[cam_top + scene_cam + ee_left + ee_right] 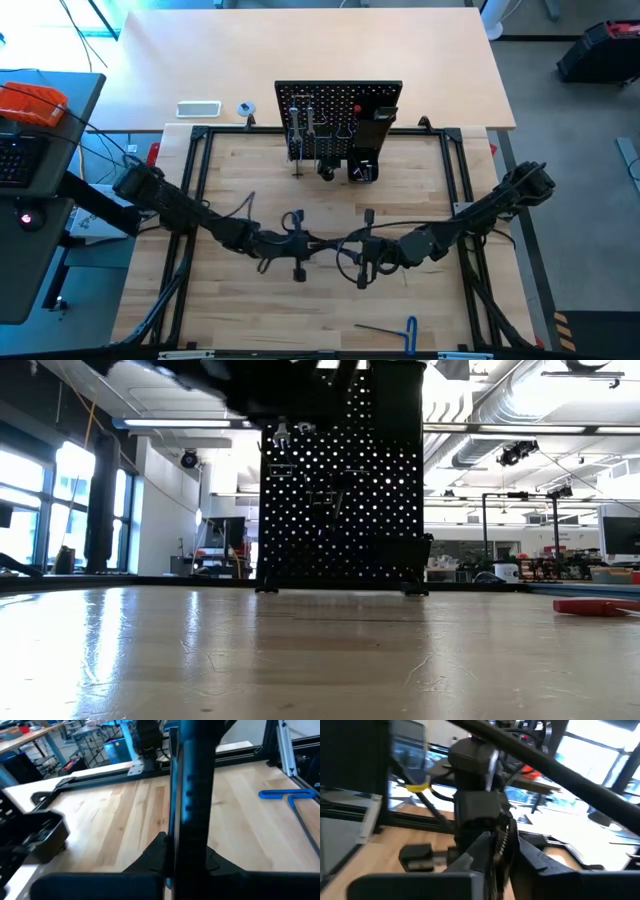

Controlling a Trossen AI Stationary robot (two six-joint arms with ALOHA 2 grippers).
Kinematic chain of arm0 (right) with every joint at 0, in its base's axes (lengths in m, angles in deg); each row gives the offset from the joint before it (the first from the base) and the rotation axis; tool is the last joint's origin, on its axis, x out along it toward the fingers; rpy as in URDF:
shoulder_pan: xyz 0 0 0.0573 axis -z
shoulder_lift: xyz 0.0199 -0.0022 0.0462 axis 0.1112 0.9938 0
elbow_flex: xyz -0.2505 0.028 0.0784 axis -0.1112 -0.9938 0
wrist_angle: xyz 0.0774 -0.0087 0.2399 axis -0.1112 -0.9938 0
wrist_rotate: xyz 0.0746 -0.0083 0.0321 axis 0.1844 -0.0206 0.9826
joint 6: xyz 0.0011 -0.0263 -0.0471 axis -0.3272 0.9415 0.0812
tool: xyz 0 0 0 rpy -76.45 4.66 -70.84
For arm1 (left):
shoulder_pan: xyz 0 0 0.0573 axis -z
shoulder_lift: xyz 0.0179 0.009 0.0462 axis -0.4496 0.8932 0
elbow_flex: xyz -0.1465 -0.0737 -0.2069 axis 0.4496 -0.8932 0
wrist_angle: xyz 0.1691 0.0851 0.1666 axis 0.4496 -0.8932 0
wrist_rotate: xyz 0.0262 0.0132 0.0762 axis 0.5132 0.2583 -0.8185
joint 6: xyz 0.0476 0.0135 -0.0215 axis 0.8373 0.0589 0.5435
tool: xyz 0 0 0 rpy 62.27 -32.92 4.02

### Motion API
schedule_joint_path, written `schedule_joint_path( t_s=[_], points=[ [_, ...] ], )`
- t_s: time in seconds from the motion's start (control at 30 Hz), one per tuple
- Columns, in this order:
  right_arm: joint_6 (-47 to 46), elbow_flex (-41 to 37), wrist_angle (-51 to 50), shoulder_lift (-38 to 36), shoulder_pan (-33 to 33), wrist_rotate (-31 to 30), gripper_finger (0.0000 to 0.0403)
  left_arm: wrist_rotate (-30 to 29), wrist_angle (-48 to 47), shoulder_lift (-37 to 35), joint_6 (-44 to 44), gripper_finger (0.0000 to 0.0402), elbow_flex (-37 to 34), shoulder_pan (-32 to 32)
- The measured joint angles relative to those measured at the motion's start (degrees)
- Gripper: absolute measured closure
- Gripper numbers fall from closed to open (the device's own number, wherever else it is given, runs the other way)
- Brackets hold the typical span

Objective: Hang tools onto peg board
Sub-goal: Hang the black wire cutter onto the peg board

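The peg board [338, 120] is standing upright at the middle of the tabletop's [250, 320] far edge, with tools hanging on it. In front of it, the left gripper [297, 245] is pinching a dark level [189, 795], while the right gripper [366, 250] is meeting it at mid-table, its fingers' state impossible to tell. A blue-handled hex key [392, 328] is lying by the near edge.

White case [198, 109] and tape roll [245, 108] behind frame

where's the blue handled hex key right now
In the high view the blue-handled hex key lies flat on the table's near edge, right of centre, in front of the right hand and far from the peg board.
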Motion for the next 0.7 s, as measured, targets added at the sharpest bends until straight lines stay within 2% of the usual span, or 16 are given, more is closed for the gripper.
schedule_joint_path(
  t_s=[0.17, 0.33, 0.57, 0.7],
  points=[
    [3.52, 0.02, 1.11, -0.07, -0.98, -6.4, 0.0318, -2.0, 0.57, -6.46, -2.55, 0.0376, -6.68, -0.09],
    [6.81, 0.04, 2.47, -0.48, -2.53, -7.79, 0.0276, -5.57, 2.83, -11.66, -7.1, 0.0376, -13.59, -1.22],
    [7.88, 0.04, 2.86, -0.59, -3.2, -11.69, 0.0254, -4.47, 8.91, -13.96, -9.99, 0.0377, -21.87, -4.99],
    [7.4, 0.04, 2.21, -0.59, -3.41, -12.09, 0.0253, -0.13, 14.87, -13.91, -9.69, 0.0377, -24.81, -9.3]
  ],
)
